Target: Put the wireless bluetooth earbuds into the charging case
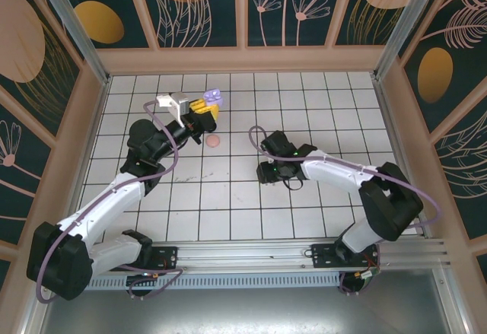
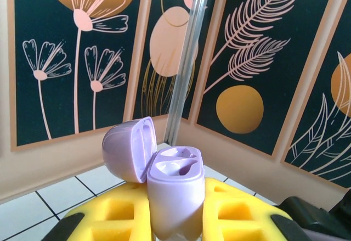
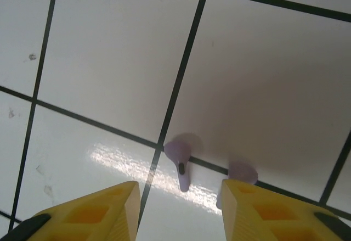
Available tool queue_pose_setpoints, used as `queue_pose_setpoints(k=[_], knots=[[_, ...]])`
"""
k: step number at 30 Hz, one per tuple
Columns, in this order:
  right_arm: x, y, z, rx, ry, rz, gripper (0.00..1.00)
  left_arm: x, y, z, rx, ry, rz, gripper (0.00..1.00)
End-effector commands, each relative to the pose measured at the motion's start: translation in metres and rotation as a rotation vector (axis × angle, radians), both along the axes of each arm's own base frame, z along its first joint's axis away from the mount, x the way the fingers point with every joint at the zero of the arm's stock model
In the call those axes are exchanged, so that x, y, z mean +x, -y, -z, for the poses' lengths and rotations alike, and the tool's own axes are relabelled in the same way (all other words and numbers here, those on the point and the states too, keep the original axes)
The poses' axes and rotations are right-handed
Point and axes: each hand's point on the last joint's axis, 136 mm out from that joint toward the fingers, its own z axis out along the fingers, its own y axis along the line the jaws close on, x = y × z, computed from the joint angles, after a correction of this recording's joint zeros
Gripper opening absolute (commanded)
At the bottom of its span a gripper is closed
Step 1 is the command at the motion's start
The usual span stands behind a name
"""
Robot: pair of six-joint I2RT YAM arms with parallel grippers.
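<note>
The left gripper [image 2: 175,222] has its two yellow, hollow-celled plastic fingers [image 2: 118,219] clamped on the sides of the lavender charging case [image 2: 175,194]. The case's lower end and the finger roots are cut off by the bottom edge of the wrist view. The case stands upright, a smooth, glossy, rounded shell. Its domed lid [image 2: 129,149] is hinged open to the left, and two shaped wells sit in the top; both look empty, though their depths are in shadow. The right gripper [image 3: 180,192] hangs over the floor with its yellow fingers [image 3: 93,214] set apart, neither touching anything, and only their tips are in frame. Between those tips lies a lavender earbud [image 3: 180,165], a tiny glossy bulb with a short stem and a dark spot on it, resting across a grout line. A second lavender earbud [image 3: 242,171] lies just beside it to the right, its lower part hidden behind the right fingertip. The floor [image 3: 109,60] is white glazed tile with dark grout, carrying a bright glare streak and the gripper's soft shadow. From above, a small pale pink rounded thing [image 1: 213,141] lies on the tiles near the left gripper, too small to make out. Dark teal wall panels [image 2: 66,60] printed with flowers and fronds enclose the floor.
</note>
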Motion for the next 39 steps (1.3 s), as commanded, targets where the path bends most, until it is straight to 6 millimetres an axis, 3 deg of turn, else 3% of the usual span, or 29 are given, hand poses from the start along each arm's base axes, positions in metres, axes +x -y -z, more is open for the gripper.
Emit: queue_pose_setpoints(k=[1,22,39], knots=[[0.005,-0.005,0.001,-0.059,0.01,-0.042,0.42,-0.004,-0.005,-0.014,-0.034,0.044,-0.015,0.0],[0.004,-0.008,0.035,-0.205,-0.035,-0.108,0.39,-0.005,-0.005,-0.015,-0.024,0.05,-0.011,0.0],[0.005,-0.011,0.044,-0.215,-0.046,-0.116,0.33,-0.007,-0.006,-0.017,-0.028,0.05,-0.011,0.0]])
